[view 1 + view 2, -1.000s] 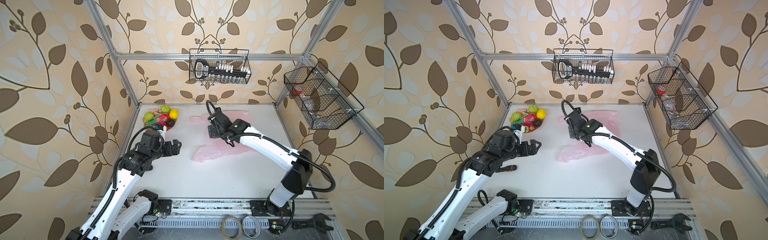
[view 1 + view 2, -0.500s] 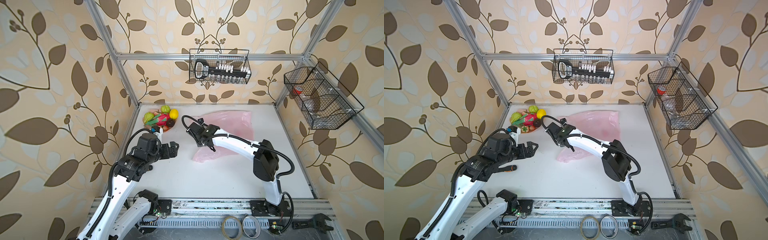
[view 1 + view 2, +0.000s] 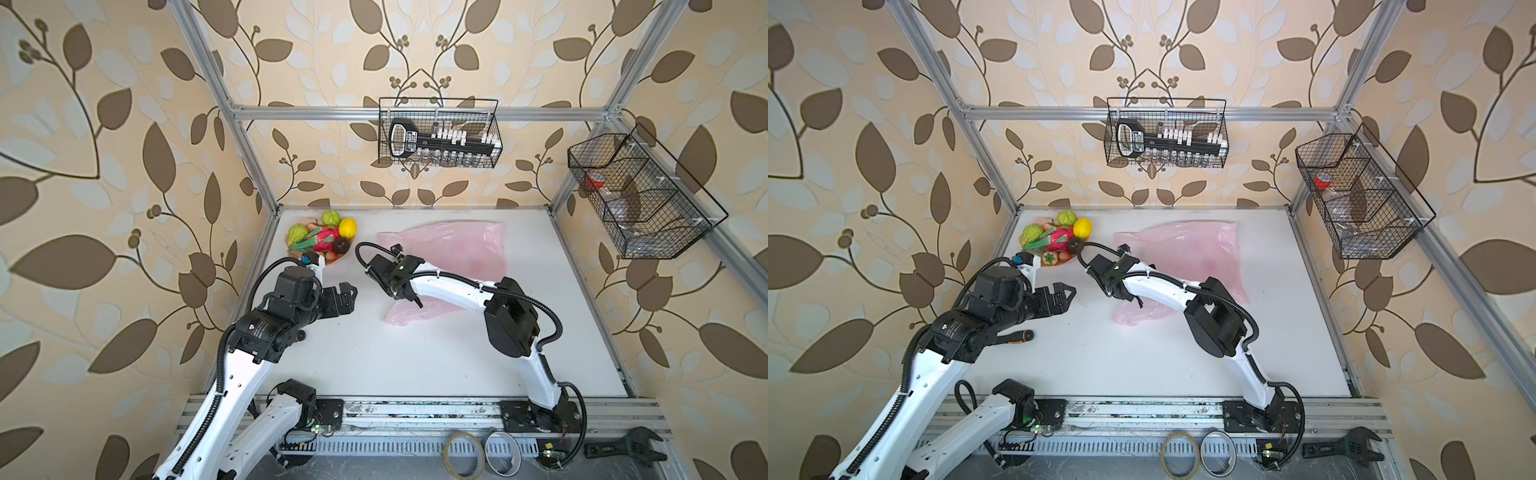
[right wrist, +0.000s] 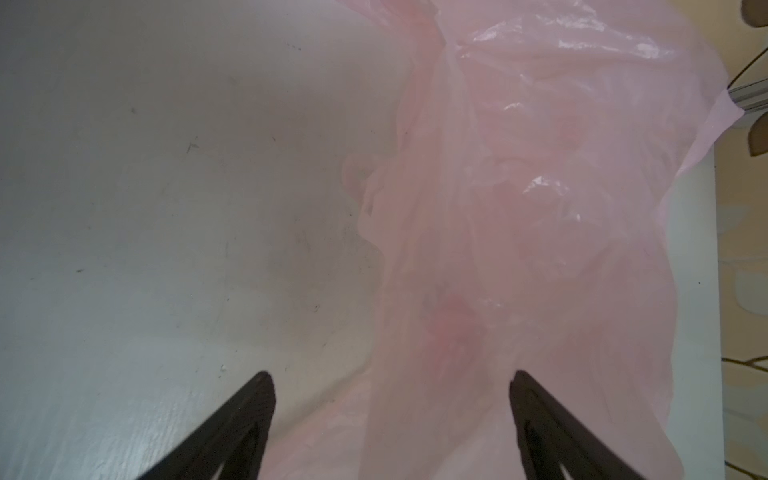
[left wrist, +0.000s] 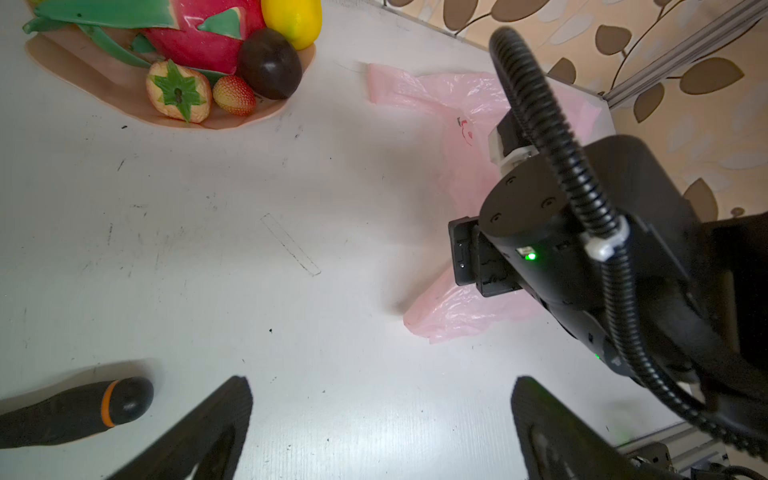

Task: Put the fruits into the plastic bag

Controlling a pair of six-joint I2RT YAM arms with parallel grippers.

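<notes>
We've swung our right jaws, spread and empty like our left jaws, over the crinkly pale-pink plastic bag (image 3: pixel 457 245), ready to open it for the toy fruits (image 3: pixel 324 241).

black tool handle (image 5: pixel 75 411) lies apart from peach dish (image 5: pixel 108 83).

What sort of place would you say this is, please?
Likely a robot lab cell dressed as a room: an aluminium frame backed by leaf wallpaper, with the left arm and right arm bolted to a base rail.
</notes>
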